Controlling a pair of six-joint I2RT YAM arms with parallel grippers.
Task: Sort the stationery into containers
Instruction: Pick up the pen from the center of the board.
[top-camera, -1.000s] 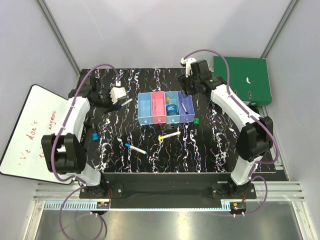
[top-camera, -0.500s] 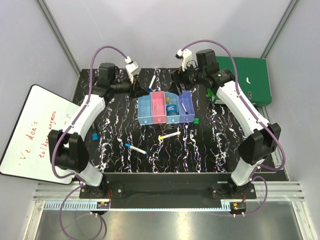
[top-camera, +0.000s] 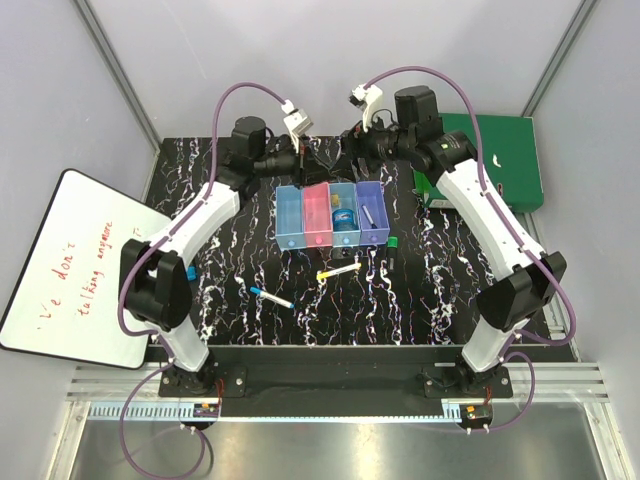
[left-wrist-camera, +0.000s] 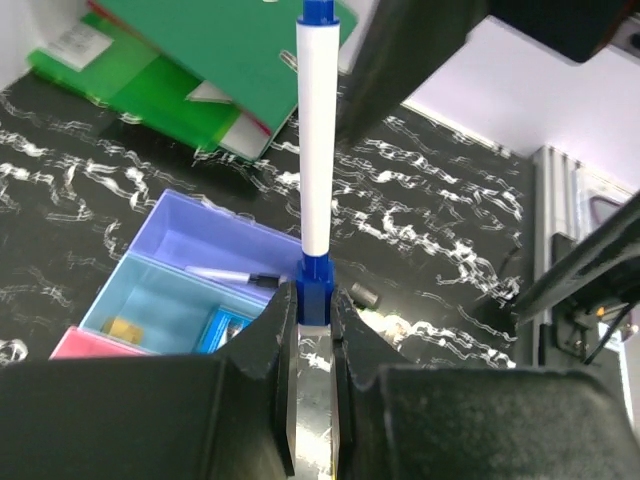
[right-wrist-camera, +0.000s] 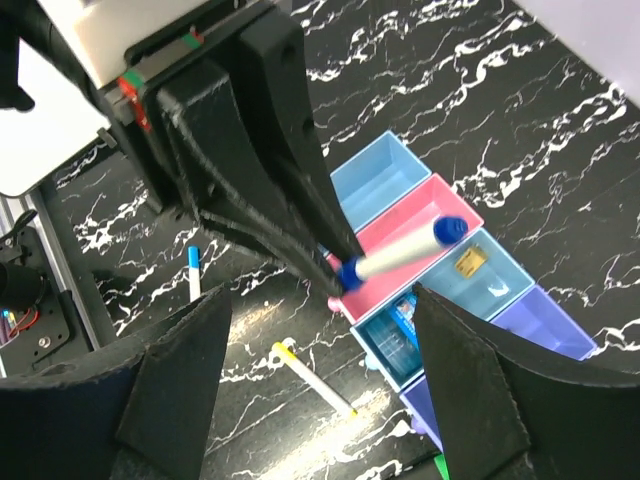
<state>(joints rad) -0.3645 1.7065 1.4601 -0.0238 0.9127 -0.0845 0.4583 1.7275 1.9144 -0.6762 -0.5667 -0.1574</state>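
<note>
My left gripper (left-wrist-camera: 314, 300) is shut on the blue end of a blue-capped white marker (left-wrist-camera: 316, 140), held up in the air behind the containers (top-camera: 330, 213). In the right wrist view that marker (right-wrist-camera: 400, 255) juts from the left gripper (right-wrist-camera: 335, 262) over the pink bin (right-wrist-camera: 425, 212). My right gripper (right-wrist-camera: 318, 300) stands open, facing it, with nothing between its fingers. A yellow-and-white pen (top-camera: 338, 270), a small blue-capped marker (top-camera: 271, 297) and a green-capped marker (top-camera: 393, 243) lie on the table. The purple bin (left-wrist-camera: 200, 232) holds a grey-white stick (left-wrist-camera: 225, 275).
A green folder (top-camera: 487, 155) lies at the back right. A whiteboard with red writing (top-camera: 70, 260) leans off the table's left edge. One light blue bin (right-wrist-camera: 478, 262) holds a small gold piece (right-wrist-camera: 469, 261) and a blue object (right-wrist-camera: 405, 318).
My left arm has carried the marker from the table's left side up to the back centre. The right gripper has swung left to face it and opened wider.
</note>
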